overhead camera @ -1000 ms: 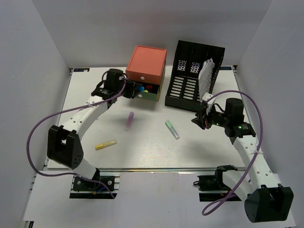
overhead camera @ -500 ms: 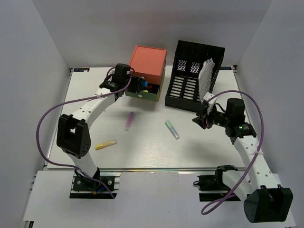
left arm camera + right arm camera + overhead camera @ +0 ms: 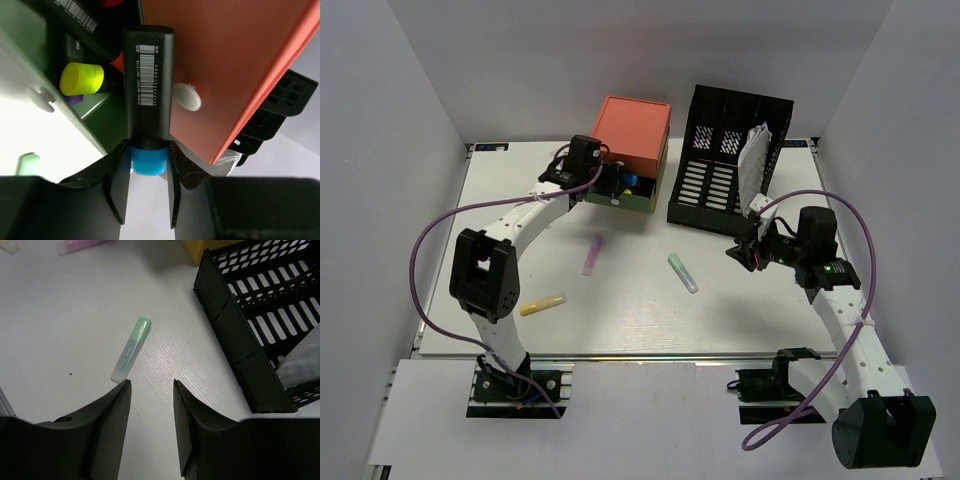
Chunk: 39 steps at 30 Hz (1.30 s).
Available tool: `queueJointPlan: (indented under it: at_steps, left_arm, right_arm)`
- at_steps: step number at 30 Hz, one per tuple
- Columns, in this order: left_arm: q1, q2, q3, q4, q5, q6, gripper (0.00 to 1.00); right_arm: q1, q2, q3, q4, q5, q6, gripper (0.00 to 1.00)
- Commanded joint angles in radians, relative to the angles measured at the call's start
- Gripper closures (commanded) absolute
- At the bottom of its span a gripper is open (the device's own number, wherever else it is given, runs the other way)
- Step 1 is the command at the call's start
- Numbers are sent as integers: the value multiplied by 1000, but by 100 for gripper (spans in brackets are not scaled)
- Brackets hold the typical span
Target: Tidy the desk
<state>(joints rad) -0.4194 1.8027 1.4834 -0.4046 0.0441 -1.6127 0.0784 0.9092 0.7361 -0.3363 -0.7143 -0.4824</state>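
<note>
The white desk (image 3: 620,315) holds a pink highlighter (image 3: 592,256), a green highlighter (image 3: 683,272) and a yellow highlighter (image 3: 542,305). My left gripper (image 3: 610,180) is shut on a black marker with a blue cap (image 3: 149,90) and holds it at the open drawer of the orange-topped box (image 3: 632,135). A yellow-capped marker (image 3: 81,79) lies in that drawer. My right gripper (image 3: 745,250) is open and empty above the desk, right of the green highlighter (image 3: 131,349).
A black slotted file rack (image 3: 730,150) stands at the back right with a white paper (image 3: 755,160) in its right slot. In the right wrist view the rack (image 3: 250,340) is close to the right finger. Grey walls enclose the desk on three sides.
My left arm has swung right and forward, carrying the black marker up to the open drawer of the box. The right arm has not moved.
</note>
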Motion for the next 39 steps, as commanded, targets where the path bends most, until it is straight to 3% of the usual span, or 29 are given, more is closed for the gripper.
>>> queueJointPlan:
  at_steps: [1,4,5,15,21,24,25,27,29,30,32,35,39]
  left_arm:
    - [-4,3,54,13,51,0,72]
    - [-4,0,52,19,59,4,70]
    - [-4,-3,46,23,62,4,50]
    - [-4,-54,-5,73,103,8,47]
    - [-4,-170,-130,228,181,51,58]
    - [21,-226,-205,324,290,135,79]
    - [21,-276,-228,352,318,192,90]
    - [31,-330,-280,395,345,279,100]
    - [42,-423,-357,395,373,440,100]
    - [56,-457,-386,397,384,494,100]
    - [74,-564,-455,373,379,690,100]
    - [88,-698,-508,253,311,991,100]
    - [88,-798,-564,98,194,1323,73]
  right_arm:
    - [-6,-12,-9,28,-27,-13,55]
    - [-12,-12,-9,26,-31,-12,55]
    - [-15,-10,-7,25,-33,-12,55]
    - [-26,-7,-9,26,-42,-12,55]
    - [-28,-12,-15,-3,-83,-74,55]
    - [-28,-20,-26,-21,-115,-128,54]
    - [-28,-21,-32,-24,-129,-139,54]
    - [-26,-24,-40,-32,-151,-169,58]
    - [-25,-18,-46,-46,-184,-197,67]
    - [-22,-18,-46,-58,-200,-218,79]
    - [-20,-16,-52,-73,-241,-238,94]
    - [-9,-21,-60,-93,-303,-280,99]
    - [46,-17,-55,-64,-343,-282,98]
